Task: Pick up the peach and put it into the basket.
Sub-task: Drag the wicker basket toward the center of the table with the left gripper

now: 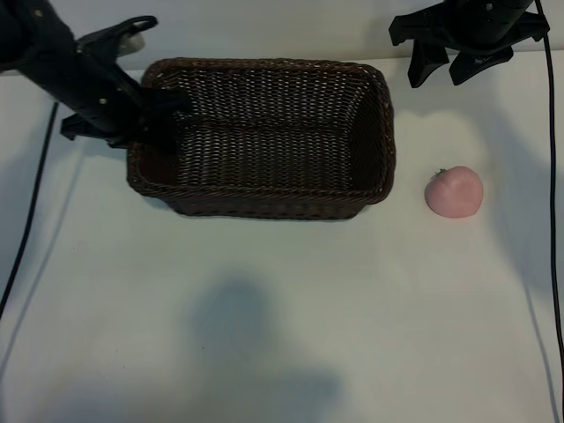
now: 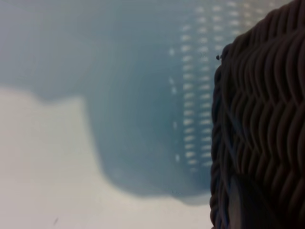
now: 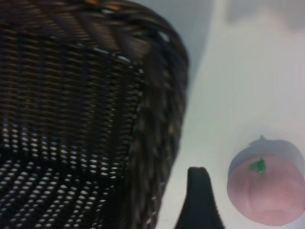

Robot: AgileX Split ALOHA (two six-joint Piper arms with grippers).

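My left hand (image 1: 163, 119) grips the wicker basket's (image 1: 264, 132) left rim. My right hand (image 1: 441, 66) hangs open near the basket's far right corner. The peach (image 1: 454, 191) sits on the white tabletop (image 1: 282, 308), just right of the basket.

A robot test bench, lab-like — a plain white table (image 1: 264, 335) with two black arms mounted apart, cables (image 1: 26, 220) trailing down both sides, and only staged props — a basket (image 1: 264, 207) and a peach (image 1: 454, 191).
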